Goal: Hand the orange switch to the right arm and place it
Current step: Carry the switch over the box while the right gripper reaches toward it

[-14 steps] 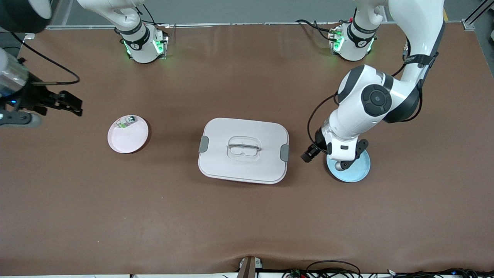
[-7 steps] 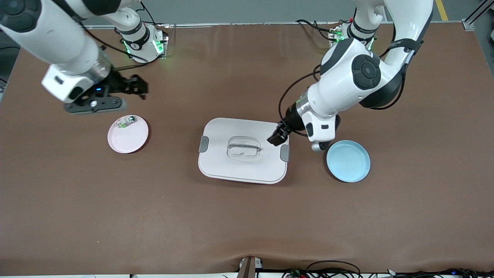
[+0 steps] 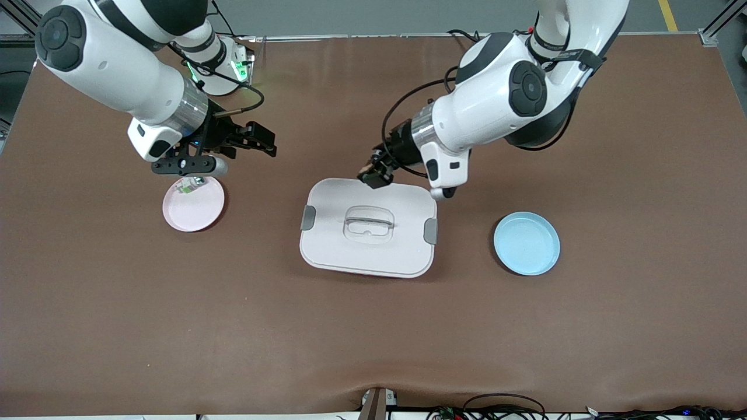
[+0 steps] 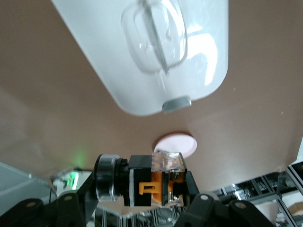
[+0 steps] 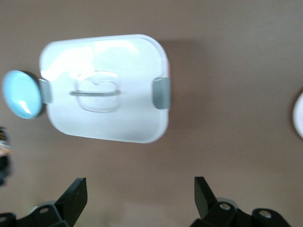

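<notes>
Spanning the brown worktop (image 3: pixel 373 326), a white lidded box (image 3: pixel 367 230) sat mid-table. Over its edge nearest the bases, the left gripper (image 3: pixel 373 172) pinched the orange switch (image 4: pixel 154 185); the right gripper (image 3: pixel 257 142) hung spread, empty, beside a pink plate (image 3: pixel 195 207).

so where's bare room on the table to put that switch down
The blue plate is bare. Open tabletop runs all along the camera's side of the lidded box. The pink plate already holds a small part, and both grippers crowd the strip between box and bases.
</notes>
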`<action>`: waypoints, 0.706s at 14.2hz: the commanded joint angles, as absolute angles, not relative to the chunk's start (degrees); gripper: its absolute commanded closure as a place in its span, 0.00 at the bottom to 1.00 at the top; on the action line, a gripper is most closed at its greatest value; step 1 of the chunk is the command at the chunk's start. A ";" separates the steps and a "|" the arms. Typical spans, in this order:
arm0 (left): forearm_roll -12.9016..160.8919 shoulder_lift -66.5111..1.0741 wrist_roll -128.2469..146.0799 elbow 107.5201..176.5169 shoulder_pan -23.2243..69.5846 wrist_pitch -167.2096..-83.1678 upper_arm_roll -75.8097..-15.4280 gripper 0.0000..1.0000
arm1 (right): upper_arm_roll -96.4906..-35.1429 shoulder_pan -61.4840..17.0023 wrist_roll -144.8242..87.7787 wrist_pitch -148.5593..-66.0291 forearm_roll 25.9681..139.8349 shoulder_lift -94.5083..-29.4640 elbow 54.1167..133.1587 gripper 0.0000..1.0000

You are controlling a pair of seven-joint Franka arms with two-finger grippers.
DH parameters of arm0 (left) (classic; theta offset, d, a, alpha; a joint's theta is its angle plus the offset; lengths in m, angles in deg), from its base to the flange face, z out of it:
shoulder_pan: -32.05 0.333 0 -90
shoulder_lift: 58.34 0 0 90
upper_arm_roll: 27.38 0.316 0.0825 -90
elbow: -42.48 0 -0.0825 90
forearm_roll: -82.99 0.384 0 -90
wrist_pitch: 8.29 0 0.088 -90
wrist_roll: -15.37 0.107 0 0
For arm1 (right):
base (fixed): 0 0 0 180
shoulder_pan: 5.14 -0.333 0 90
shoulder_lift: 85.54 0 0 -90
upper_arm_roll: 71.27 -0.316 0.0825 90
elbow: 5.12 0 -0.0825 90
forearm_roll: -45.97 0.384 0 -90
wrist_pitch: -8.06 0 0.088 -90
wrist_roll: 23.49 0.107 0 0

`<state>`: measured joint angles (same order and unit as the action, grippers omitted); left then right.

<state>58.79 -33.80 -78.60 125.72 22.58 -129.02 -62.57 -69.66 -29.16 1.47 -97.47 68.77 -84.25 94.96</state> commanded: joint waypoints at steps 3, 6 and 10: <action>54.60 -31.62 -82.97 122.46 20.63 -128.35 -62.89 1.00 | -69.07 -29.75 -1.68 -110.31 79.87 -94.84 110.79 0.00; 53.72 -30.66 -84.30 122.02 19.57 -129.22 -62.98 1.00 | -69.16 -30.10 -2.05 -114.71 87.61 -96.78 113.96 0.00; 51.87 -30.48 -84.74 121.58 19.22 -129.92 -62.89 1.00 | -69.68 -36.16 4.78 -120.68 88.42 -97.32 114.76 0.00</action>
<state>52.84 -31.61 -83.76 123.49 19.67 -129.40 -62.64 -69.71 -33.05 0.80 -117.39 87.22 -95.72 112.89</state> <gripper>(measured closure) 0.278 0.000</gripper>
